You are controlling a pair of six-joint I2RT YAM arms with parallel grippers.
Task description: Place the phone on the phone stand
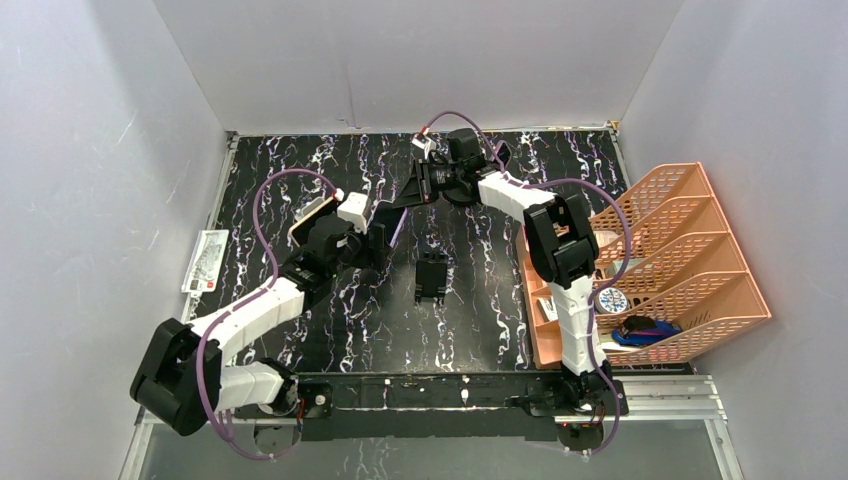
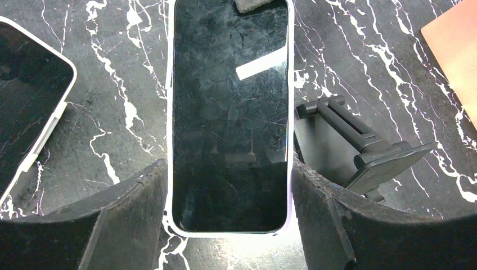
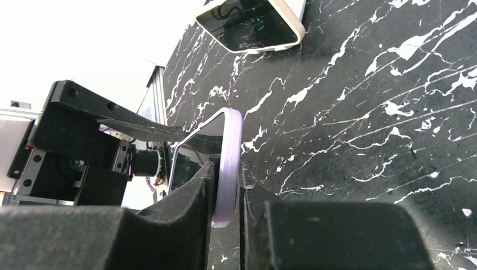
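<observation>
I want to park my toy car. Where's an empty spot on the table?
The table is bare between the phone stand and the arm bases, and in its far left corner. Mid-table is crowded: the left gripper and right gripper hold the phone beside a second phone. The file rack fills the right.

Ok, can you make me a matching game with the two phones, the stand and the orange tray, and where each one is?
Things
1. purple-edged phone
2. phone stand
3. other phone
4. orange tray

Places
A. on the right side of the table
B. propped up on a white stand
C. gripped by the left gripper and the right gripper
D. standing empty on the table

Pairs: 1-C, 2-D, 3-B, 4-A
</observation>
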